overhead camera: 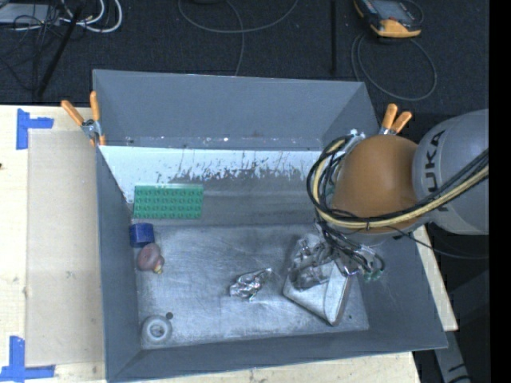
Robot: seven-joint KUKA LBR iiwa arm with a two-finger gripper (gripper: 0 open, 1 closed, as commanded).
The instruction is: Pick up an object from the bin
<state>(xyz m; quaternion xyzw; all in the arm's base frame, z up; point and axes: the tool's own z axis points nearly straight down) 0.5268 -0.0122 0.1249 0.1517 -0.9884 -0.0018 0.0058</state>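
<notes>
My gripper [313, 271] hangs low over the right front part of the bin [239, 102], under my rounded orange cover [375, 183] with its looped cables. Directly below it lies a pale grey wedge-shaped piece [326, 300], flat on the floor with its point towards the front wall. My tip sits over the wedge's back left edge, touching it or just above it; I cannot tell which. The metalwork there is too tangled for me to tell how far my jaws stand open, and I see nothing clearly held between them.

Just to the left of the wedge lies a crumpled silver foil scrap [251, 283], near but apart. Well away on the left side are a green studded plate [168, 202], a small blue cap [141, 233], a pinkish lump [149, 258] and a clear ring [156, 329].
</notes>
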